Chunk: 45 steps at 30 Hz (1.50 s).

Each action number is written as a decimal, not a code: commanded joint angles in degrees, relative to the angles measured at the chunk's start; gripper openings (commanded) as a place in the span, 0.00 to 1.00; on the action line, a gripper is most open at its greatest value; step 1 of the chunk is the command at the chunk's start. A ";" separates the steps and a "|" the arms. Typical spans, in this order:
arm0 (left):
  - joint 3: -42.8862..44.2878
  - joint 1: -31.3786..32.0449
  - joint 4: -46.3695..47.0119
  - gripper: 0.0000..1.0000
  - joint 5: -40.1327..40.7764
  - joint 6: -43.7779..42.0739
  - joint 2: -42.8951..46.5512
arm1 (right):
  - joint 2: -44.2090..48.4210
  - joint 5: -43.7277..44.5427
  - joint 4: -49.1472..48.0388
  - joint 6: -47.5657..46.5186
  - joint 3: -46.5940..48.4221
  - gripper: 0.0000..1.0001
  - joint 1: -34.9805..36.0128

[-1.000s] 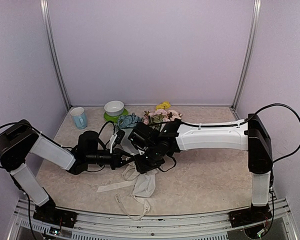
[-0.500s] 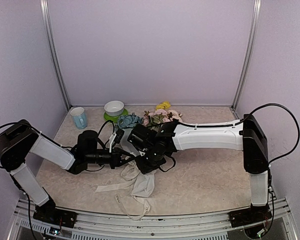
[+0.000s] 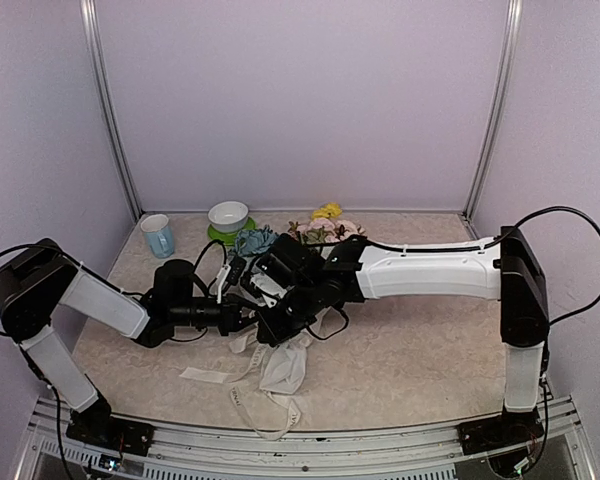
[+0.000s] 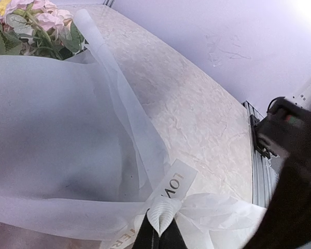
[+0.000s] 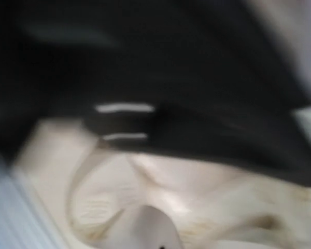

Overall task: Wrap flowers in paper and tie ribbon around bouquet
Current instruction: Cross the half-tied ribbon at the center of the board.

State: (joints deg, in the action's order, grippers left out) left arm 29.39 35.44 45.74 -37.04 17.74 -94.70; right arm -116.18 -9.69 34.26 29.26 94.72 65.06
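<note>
Wrapping looks done: the bunch of pink, yellow and blue-teal artificial flowers (image 3: 320, 232) sits inside a cone of thin translucent white paper (image 4: 57, 155). The flower heads point toward the far side of the mottled beige surface (image 3: 420, 340) and the gathered stem end points toward the arm bases. Tying looks under way but not finished. The narrow cream-white fabric ribbon with dark lettering (image 4: 173, 185) lies across the gathered neck of the paper, and loose lengths trail on the surface nearer the bases. No finished knot or bow shows. Left tool (image 4: 158, 236): closed, pinching a ribbed fold of the ribbon right at that neck, with paper billowing just beyond its fingertips. Right tool (image 3: 275, 326): closed, reaching in from the right and meeting the left tool over the same neck. Its wrist view is smeared, so whether it has ribbon, paper or nothing cannot be told. Judged left to do: draw the ribbon snug and knot it.
</note>
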 commanded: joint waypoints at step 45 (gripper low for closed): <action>-12.33 0.73 7.86 0.78 25.72 13.06 10.29 | 30.24 -22.37 -30.59 2.81 -35.37 0.00 -6.91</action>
State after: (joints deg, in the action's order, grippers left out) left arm 18.79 36.84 53.98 -19.84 29.85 -90.24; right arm -84.95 -32.62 4.75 32.56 58.15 58.13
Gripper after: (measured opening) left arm 0.715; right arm 0.003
